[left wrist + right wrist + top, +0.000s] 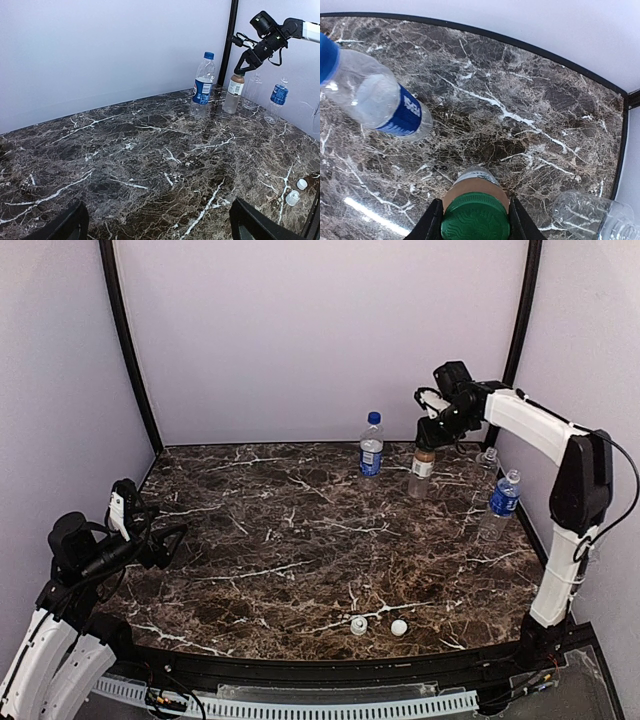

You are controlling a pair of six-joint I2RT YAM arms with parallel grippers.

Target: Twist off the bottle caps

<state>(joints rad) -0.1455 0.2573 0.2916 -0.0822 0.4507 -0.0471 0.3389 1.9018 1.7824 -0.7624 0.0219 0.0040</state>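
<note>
My right gripper (428,437) stands over the tan-labelled bottle (421,472) at the back right; in the right wrist view its fingers (431,226) press both sides of the green cap (475,216). Left of it stands a blue-labelled bottle (371,450) with its blue cap (373,418) on. A plain bottle (489,456) and a second, capless blue-labelled bottle (503,498) stand near the right wall. Two white caps (359,625) (399,627) lie loose at the table's front. My left gripper (150,537) is open and empty at the far left.
The marble table (260,540) is enclosed by pale walls with black corner posts (128,340). The right arm (575,480) runs along the right wall above the capless bottle. From the left wrist the white caps (302,184) lie at the lower right.
</note>
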